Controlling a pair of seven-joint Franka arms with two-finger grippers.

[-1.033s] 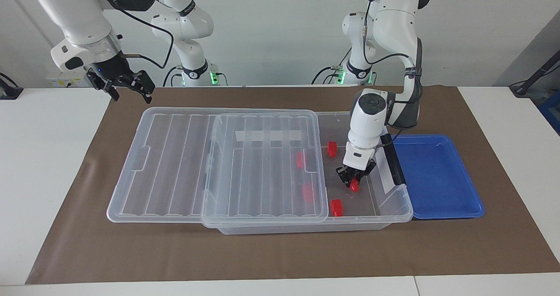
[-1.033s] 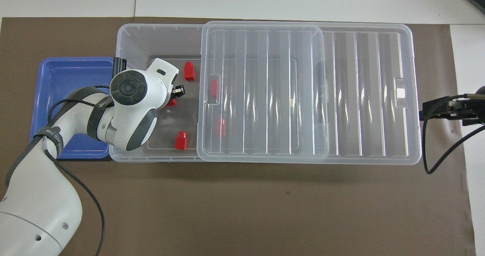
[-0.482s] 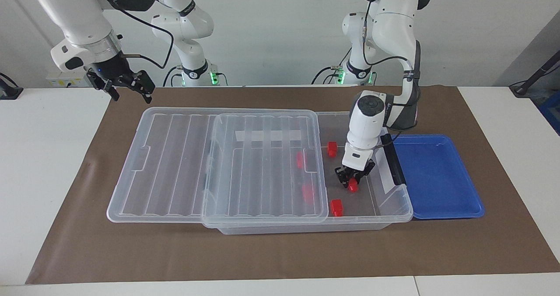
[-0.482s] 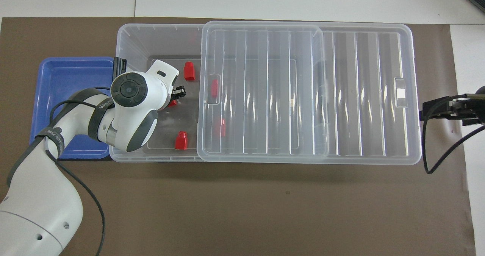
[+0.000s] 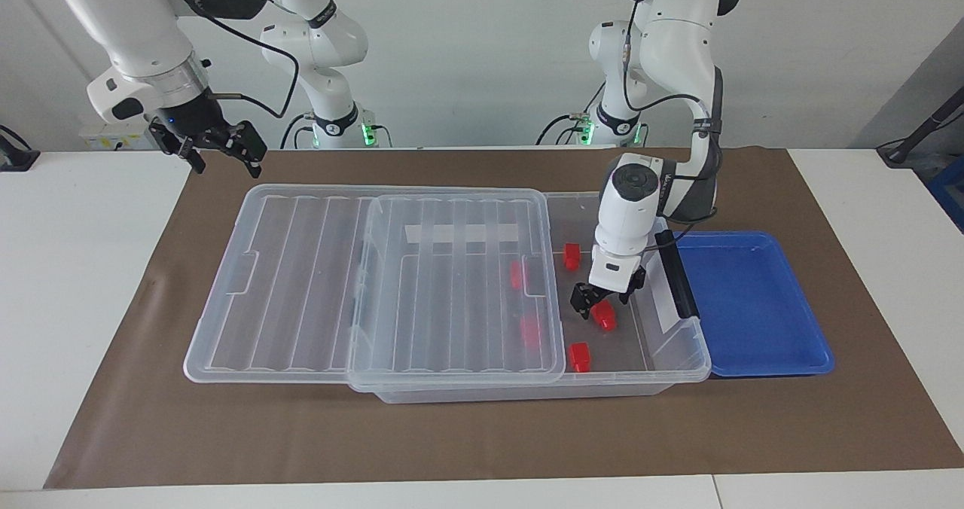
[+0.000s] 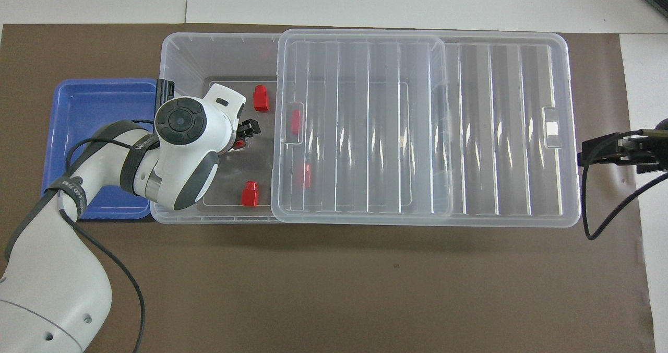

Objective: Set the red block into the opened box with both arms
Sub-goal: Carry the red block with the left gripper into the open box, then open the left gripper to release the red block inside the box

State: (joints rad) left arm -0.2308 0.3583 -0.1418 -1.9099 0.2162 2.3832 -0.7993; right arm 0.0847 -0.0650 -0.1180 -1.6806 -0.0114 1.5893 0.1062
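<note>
5 red blocks in all, every 1 inside the box (image 5: pixel 681 358). Lid (image 5: pixel 456 287) slid partway toward the right arm's end, covering most of the box, open stretch left at the left arm's end. Left gripper (image 5: pixel 600 300) down inside that open stretch, fingers spread apart, straddling 1 red block (image 5: pixel 603 316) without pinching it; block on the box floor, tilted. In the overhead view only a sliver of that block (image 6: pixel 239 144) visible under the gripper (image 6: pixel 245 132). 2 more blocks (image 5: pixel 572 256) (image 5: pixel 579 357) on the open floor, 1 nearer to the robots than the gripper, 1 farther from them. 2 more (image 5: pixel 517 274) (image 5: pixel 530 331) seen blurred through the lid's edge. Blue tray (image 5: pixel 753 306) touching the box at the left arm's end. Right gripper (image 5: pixel 224 153) waiting in the air over the brown mat's edge (image 5: pixel 226 169), fingers wide apart, holding nothing.
</note>
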